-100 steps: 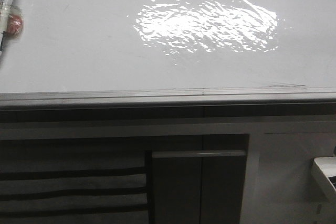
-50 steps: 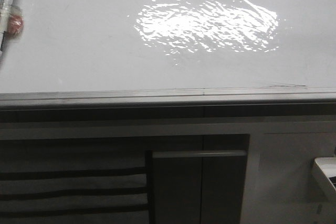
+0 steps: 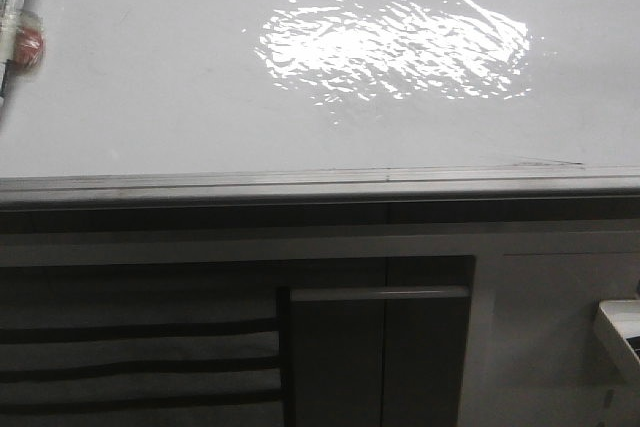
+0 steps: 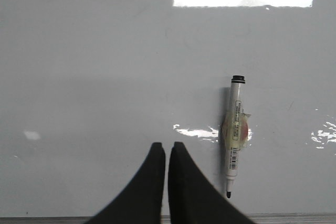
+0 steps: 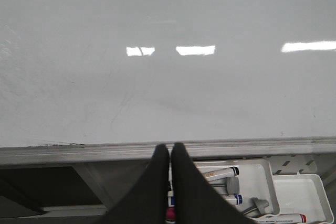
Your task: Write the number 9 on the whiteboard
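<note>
Whiteboard (image 3: 150, 97) fills upper front view, glare patch mid-board, metal edge strip below; no number 9 visible on it. Grey cabinet (image 3: 380, 347) with bar handle beneath. White tray (image 5: 294, 192) holds spare markers. Marker (image 4: 235, 135) lies flat on board, just beside left gripper (image 4: 167, 148), jaws pressed together, empty. Right gripper (image 5: 170, 150) likewise closed, empty.
</note>
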